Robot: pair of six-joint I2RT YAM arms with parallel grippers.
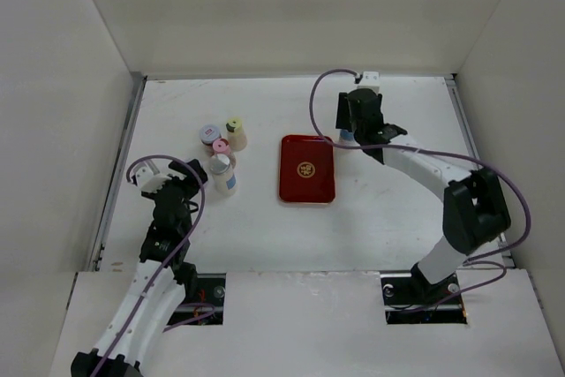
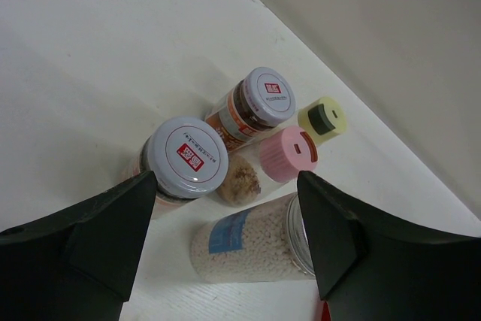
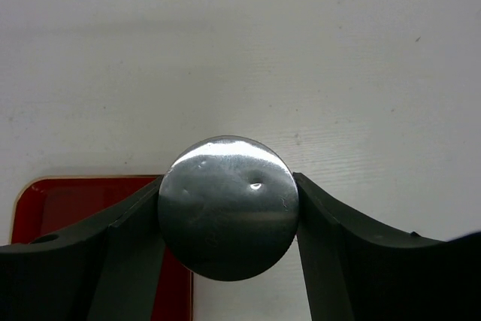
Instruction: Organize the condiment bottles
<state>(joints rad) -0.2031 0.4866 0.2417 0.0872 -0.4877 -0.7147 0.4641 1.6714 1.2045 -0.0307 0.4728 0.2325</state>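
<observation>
Several condiment bottles cluster at the left of the table: a cream one with a yellow-green cap (image 1: 234,127), a pink-lidded jar (image 1: 218,146), a lilac-lidded jar (image 1: 209,131) and a grey-capped bottle with a blue label (image 1: 222,174). My left gripper (image 1: 194,176) stands open just left of that bottle. In the left wrist view the blue-label bottle (image 2: 252,242) shows between the two fingers without either pressing it. My right gripper (image 3: 228,208) is shut on another grey-capped bottle (image 3: 228,204), just right of the red tray's far corner (image 1: 346,137).
The red rectangular tray (image 1: 306,169) lies mid-table with nothing on it; its corner (image 3: 75,208) shows under my right fingers. White walls enclose the table on the left, back and right. Two lilac-lidded jars (image 2: 186,157) (image 2: 269,95) stand close beyond my left fingers.
</observation>
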